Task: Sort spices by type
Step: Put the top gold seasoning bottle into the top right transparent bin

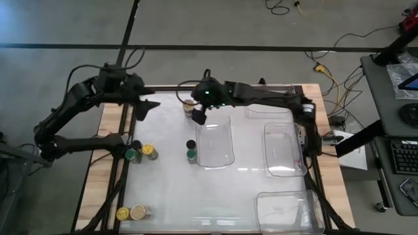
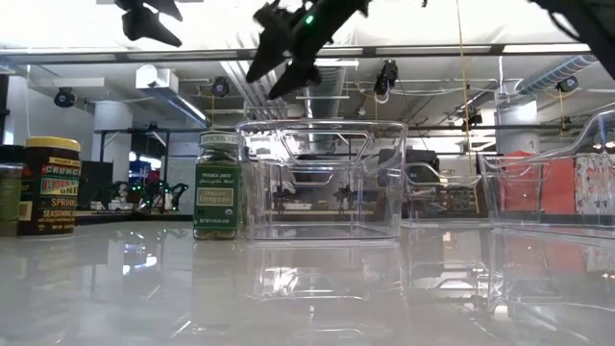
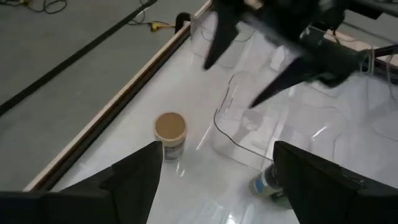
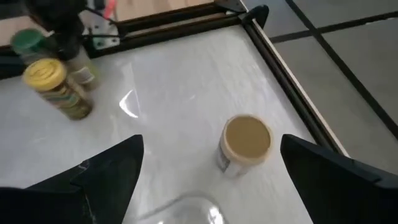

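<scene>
A tan-lidded spice jar stands upright on the white table near its far edge. My right gripper hovers open above it, slightly nearer the tray side, and touches nothing. My left gripper is open in the air left of that jar, which also shows in its wrist view. A black-lidded jar and a green-lidded jar stand beside the middle tray. A green, yellow and dark group sits at the left. A yellow jar and a tan jar stand near the near-left corner.
Several clear plastic trays lie on the right half: one in the middle, one further right, one at the far side, one at the near-right corner. The table's wooden edge and black frame bound the left.
</scene>
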Action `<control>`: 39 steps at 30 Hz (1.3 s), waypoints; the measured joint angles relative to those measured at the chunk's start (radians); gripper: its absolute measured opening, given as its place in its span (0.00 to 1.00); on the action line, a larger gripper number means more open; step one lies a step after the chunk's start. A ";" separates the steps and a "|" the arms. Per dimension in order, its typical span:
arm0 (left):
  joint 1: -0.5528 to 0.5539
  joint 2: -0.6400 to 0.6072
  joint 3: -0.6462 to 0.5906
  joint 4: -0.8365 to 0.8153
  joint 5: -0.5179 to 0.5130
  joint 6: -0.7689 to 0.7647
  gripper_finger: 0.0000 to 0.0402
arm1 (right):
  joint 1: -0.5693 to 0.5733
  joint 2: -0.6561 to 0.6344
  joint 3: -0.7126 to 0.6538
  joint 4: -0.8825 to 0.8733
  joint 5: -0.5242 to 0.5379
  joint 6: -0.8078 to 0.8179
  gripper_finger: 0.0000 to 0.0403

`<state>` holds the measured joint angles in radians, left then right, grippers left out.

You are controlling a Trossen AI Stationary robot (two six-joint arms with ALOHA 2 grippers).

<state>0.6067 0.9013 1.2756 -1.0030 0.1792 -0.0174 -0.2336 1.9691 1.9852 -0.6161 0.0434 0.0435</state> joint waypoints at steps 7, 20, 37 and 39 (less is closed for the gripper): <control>0.000 -0.074 -0.048 0.027 0.010 -0.025 0.72 | -0.050 0.138 0.052 0.011 -0.021 -0.019 0.92; 0.000 -0.117 -0.098 0.022 0.015 -0.025 0.72 | -0.100 0.255 0.090 0.131 -0.078 -0.079 0.92; 0.000 -0.145 -0.114 0.023 0.015 -0.025 0.72 | -0.113 0.326 0.087 0.128 -0.077 -0.086 0.91; 0.000 -0.148 -0.111 0.024 0.015 -0.025 0.72 | -0.113 0.335 0.088 0.133 -0.069 -0.063 0.90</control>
<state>0.6064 0.7532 1.1648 -0.9787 0.1944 -0.0425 -0.3466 2.3045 2.0727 -0.4828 -0.0257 -0.0191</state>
